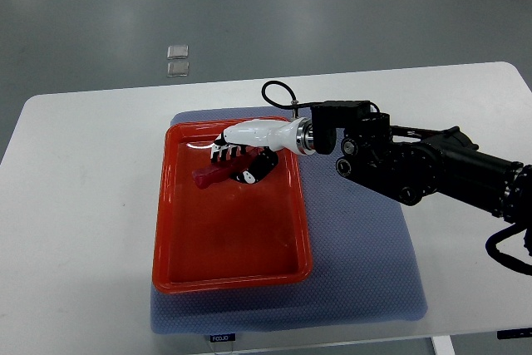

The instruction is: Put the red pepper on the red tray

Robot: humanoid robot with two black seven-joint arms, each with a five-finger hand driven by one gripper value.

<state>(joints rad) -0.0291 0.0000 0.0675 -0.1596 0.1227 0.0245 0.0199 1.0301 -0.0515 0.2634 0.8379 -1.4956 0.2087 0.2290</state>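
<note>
Right hand [241, 145]: fingers curled around the red pepper [218, 174], over the tray's far part.
Red tray [224, 276]: on a blue mat [366, 247], counter [75, 205] centre.
Far floor: two small clear squares [177, 60].

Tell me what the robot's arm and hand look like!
The right arm is black and chunky, with a black cable looping near the wrist and a silver ring there. The right hand has a smooth white shell with black finger parts.

the right hand [237, 149] covers part of the red pepper [214, 175]; its grip cannot be told; the worktop [75, 205] runs off the bottom edge.
</note>
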